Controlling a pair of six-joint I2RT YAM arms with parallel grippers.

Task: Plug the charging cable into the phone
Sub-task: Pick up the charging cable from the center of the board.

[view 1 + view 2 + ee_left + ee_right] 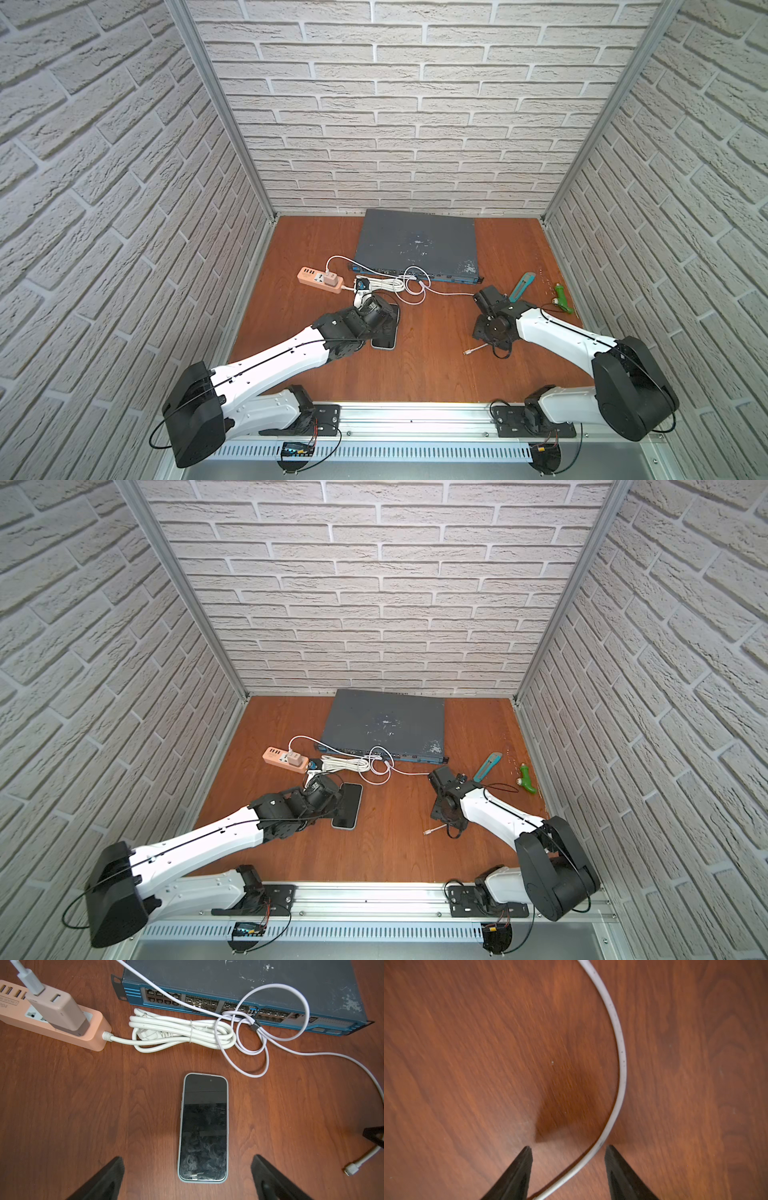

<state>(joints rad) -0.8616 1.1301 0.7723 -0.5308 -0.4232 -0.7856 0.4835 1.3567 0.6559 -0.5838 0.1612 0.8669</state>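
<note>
A grey box [415, 243] lies by the back wall. At its front-left sits an orange power strip [309, 277], before it a bundled cord [384, 285], and right of it a teal cutter [521, 286] and a green tool [562, 297].

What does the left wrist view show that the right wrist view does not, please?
Only the left wrist view: the phone, framed by the open left gripper, plus the plug, the charger in the power strip, the bundled cord and the grey box.
Only the right wrist view: a close look at the cable running between the parted fingers of the right gripper.
Both: the cable and the wooden table.
</note>
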